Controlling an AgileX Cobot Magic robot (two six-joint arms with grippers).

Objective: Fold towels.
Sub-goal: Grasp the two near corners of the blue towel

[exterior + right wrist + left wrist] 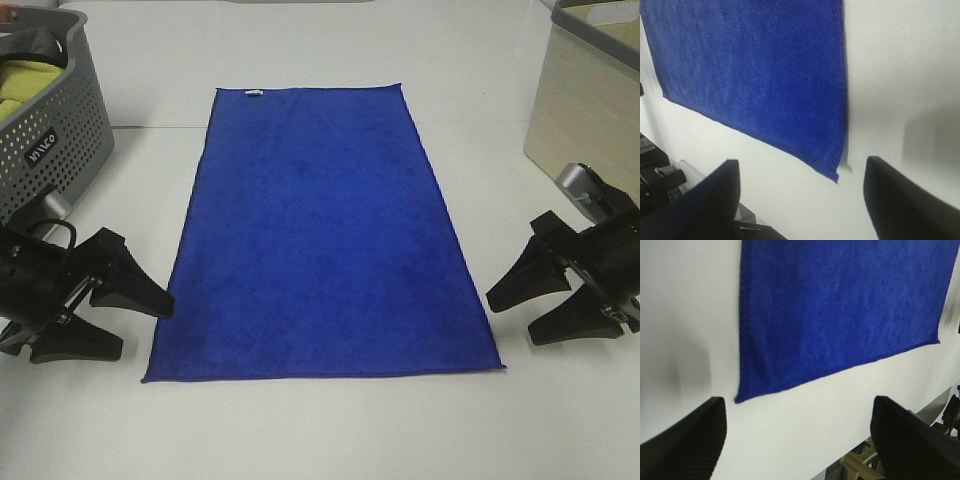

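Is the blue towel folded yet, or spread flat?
Spread flat: the blue towel lies as one full rectangle, all four corners showing, no fold.

A glossy white tabletop [320,430]; grey perforated plastic basket [60,135] beyond the left fingers [130,285], grey smooth-walled bin [585,110] beyond the right fingers [530,278].

basket [62,135] cut off at edge, tag [253,94] txt too small

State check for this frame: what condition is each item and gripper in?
Blue towel: spread flat, unfolded, tag at far edge.
Left gripper: open, empty, beside the towel's near corner.
Right gripper: open, empty, beside the other near corner.
Grey basket: holds a yellow-green cloth.
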